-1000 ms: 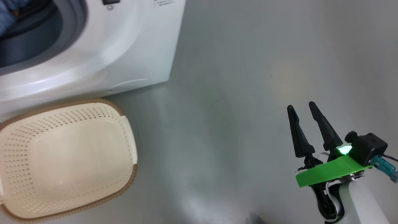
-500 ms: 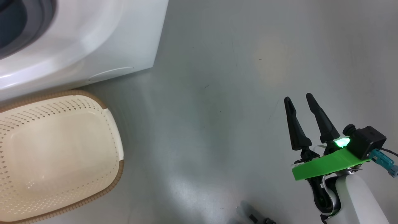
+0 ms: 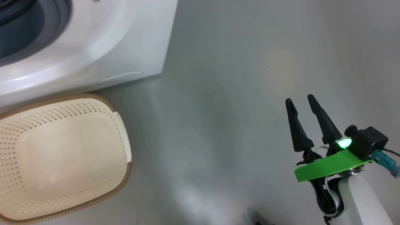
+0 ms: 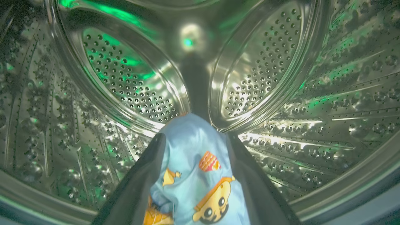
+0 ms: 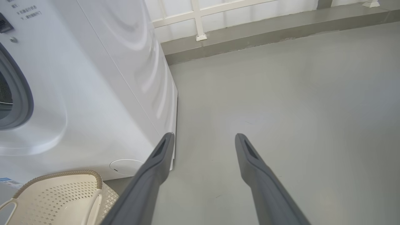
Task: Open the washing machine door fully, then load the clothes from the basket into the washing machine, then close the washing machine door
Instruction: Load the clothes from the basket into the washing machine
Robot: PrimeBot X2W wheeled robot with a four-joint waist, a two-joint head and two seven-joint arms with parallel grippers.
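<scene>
Camera shifted; left claw (image 4: 194, 137) spread wide around clothes (image 4: 200, 175) in drum (image 4: 125, 78), right claw (image 3: 299, 98) open above floor (image 3: 218, 109).

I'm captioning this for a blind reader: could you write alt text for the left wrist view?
A light blue garment printed with cartoon figures sits between the spread fingers of the left gripper, inside the washing machine's perforated steel drum. Green light glints off the drum's back wall.
</scene>
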